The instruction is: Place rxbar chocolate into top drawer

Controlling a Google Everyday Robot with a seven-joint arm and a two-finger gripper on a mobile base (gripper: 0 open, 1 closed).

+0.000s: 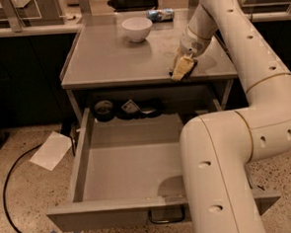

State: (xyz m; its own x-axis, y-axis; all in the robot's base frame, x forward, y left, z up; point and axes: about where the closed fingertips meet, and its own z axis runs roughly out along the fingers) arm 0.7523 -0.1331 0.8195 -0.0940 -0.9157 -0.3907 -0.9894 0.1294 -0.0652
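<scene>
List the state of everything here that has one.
Top drawer: pulled open.
Gripper: low at the front right edge of the tabletop.
Rxbar chocolate: cannot be made out.
White bowl: upright on the tabletop.
Black tape roll: flat at the drawer's back.
</scene>
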